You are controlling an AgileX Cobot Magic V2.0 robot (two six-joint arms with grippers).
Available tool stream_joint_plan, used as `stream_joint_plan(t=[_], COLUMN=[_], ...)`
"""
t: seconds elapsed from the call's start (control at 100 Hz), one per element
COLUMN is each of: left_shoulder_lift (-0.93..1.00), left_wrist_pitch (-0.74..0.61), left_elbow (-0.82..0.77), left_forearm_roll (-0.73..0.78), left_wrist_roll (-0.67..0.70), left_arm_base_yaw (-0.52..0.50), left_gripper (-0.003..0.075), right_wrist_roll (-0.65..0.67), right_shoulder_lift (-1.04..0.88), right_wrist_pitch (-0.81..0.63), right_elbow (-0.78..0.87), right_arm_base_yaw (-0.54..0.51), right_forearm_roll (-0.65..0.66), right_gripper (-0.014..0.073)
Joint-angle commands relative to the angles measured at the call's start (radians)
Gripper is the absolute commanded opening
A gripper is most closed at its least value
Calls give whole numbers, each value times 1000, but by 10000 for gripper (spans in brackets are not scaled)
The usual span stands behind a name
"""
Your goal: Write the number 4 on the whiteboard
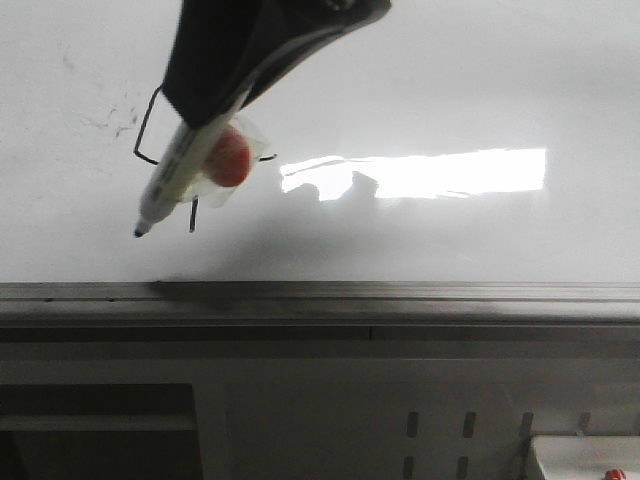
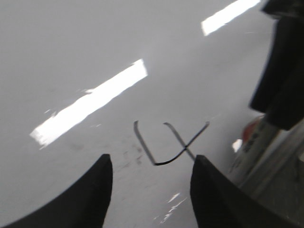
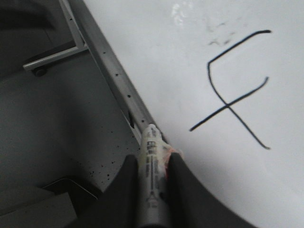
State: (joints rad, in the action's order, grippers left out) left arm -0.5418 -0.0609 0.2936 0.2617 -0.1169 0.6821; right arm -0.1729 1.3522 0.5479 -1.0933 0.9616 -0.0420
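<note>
whiteboard [image 1: 420, 90] fills the upper half of the front view, glossy white, bright rectangular glare [image 1: 430, 172] right of centre. Grey metal edge rail [image 1: 400, 292] runs full width across the middle of the frame; below it a pale frame panel with slots at lower right.

Right hand [image 1: 215, 115] enters from the top of the front view, left of centre, dark fingers clamped on a marker [image 1: 170, 180]. Marker is white-bodied, angled down-left, tip at left-centre just over the board; contact can't be confirmed. Something orange-red [image 1: 230, 158] wrapped in clear plastic sits against the marker barrel. Right wrist view: both fingers [image 3: 126, 183] pinch the marker [image 3: 152, 180] at bottom centre, marker tip near the rail [image 3: 114, 76] that runs diagonally from top left.

number 4 [image 1: 150, 125]: thin black strokes, upper left to left-centre in the front view, mostly hidden behind the hand and marker; angled stroke and a short vertical bit [image 1: 192, 215] show. Right wrist view has it whole, right half of frame [image 3: 232, 102]: angled stroke, long crossbar, separate crossing stroke. Left wrist view shows it at centre [image 2: 168, 149].

Left hand [image 2: 151, 190]: fingers [image 2: 92, 194] spread wide at the bottom of its own view, holding nothing, over the board with the 4 between the tips.

Faint grey smudges [image 1: 110, 120] upper left of the front view.
</note>
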Motion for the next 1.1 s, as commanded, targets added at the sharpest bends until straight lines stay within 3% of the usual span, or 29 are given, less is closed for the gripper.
stream_joint_plan(t=[0.0, 0.2, 0.54, 1.09], left_shoulder_lift=[-20, -129, -267, -302], left_wrist_pitch=[-87, -87, -257, -194], left_elbow=[28, 28, 28, 28], left_forearm_roll=[95, 178, 6, 63], left_wrist_roll=[8, 8, 8, 8], left_arm_base_yaw=[106, 242, 146, 132], left_gripper=[347, 347, 347, 347], right_wrist_roll=[-4, -4, -4, -4], right_shoulder_lift=[-37, -37, -37, -44], right_wrist_pitch=[-52, -40, 15, -14], right_elbow=[-25, -60, -84, -84], right_arm_base_yaw=[30, 66, 86, 88], right_forearm_roll=[7, 7, 7, 3], right_gripper=[-64, -64, -64, -64])
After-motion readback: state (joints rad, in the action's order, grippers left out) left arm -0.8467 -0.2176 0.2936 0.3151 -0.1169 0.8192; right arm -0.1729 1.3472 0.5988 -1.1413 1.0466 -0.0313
